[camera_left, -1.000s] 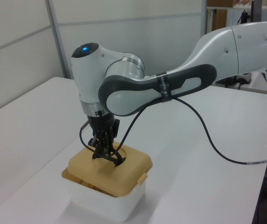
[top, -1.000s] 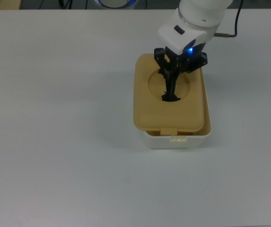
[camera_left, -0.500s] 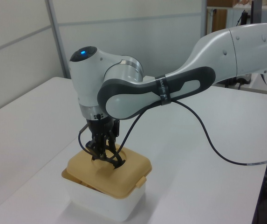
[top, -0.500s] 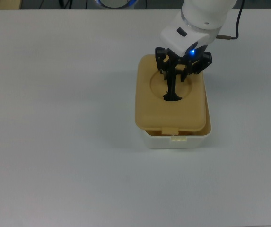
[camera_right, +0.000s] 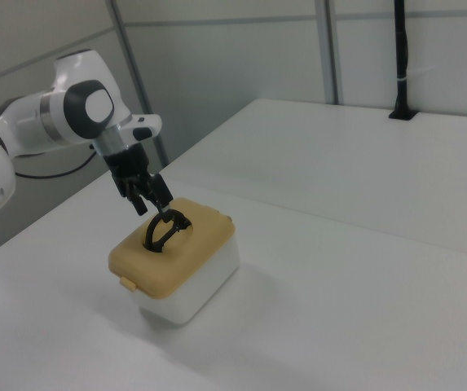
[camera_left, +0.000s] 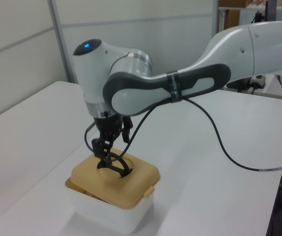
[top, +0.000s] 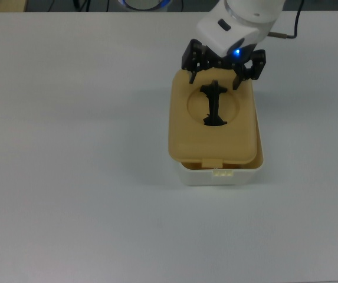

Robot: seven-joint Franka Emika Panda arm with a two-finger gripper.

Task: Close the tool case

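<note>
The tan lid (top: 213, 125) sat on the white tub (top: 223, 174) of the tool case, near the middle of the surface (top: 74, 147), shifted a little toward the top view's left so the tub's rim showed along the right and near edges. Its black handle (top: 214, 105) stood free in the round recess. Half a second before the gripper (top: 223, 66) had been clenched on that handle; now its jaws were released and spread above the lid's far edge, so the lid looked placed but perhaps not pressed fully home.
</note>
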